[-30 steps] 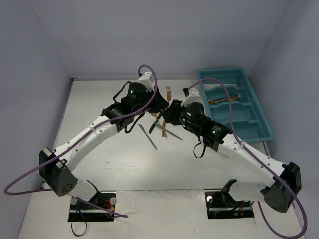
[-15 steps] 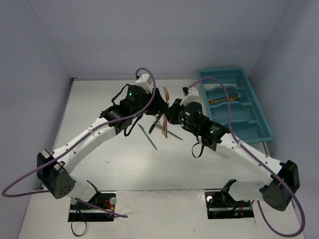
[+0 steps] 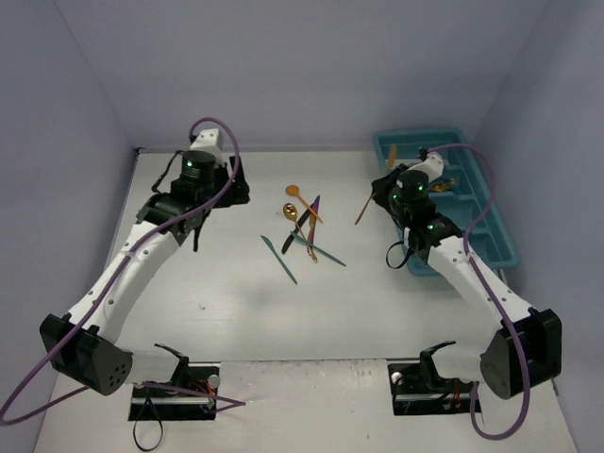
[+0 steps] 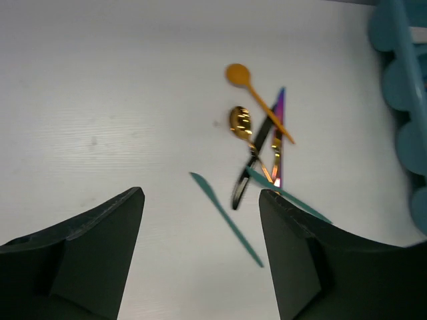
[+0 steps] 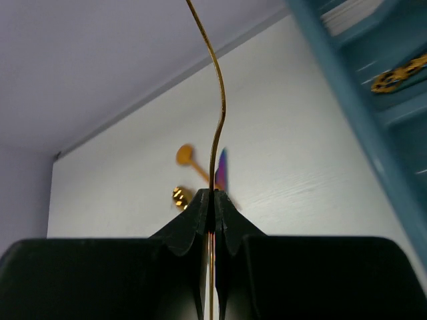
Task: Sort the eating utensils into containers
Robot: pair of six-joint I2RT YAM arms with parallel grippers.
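My right gripper is shut on a slim gold utensil, seen edge-on. In the top view this gold utensil hangs above the table just left of the teal tray, with the right gripper on it. My left gripper is open and empty, back at the far left. A pile lies mid-table: an orange-gold spoon, a gold spoon, a purple knife, a black utensil and two teal pieces.
The tray's scalloped wall shows at the right edge of the left wrist view. A gold piece lies in one tray compartment. The back wall runs close behind the table. Both arm bases stand at the near edge.
The arms drew apart from the pile. The left gripper opened and pulled back to the far left. The right gripper shut on the gold utensil and carried it right, toward the tray.
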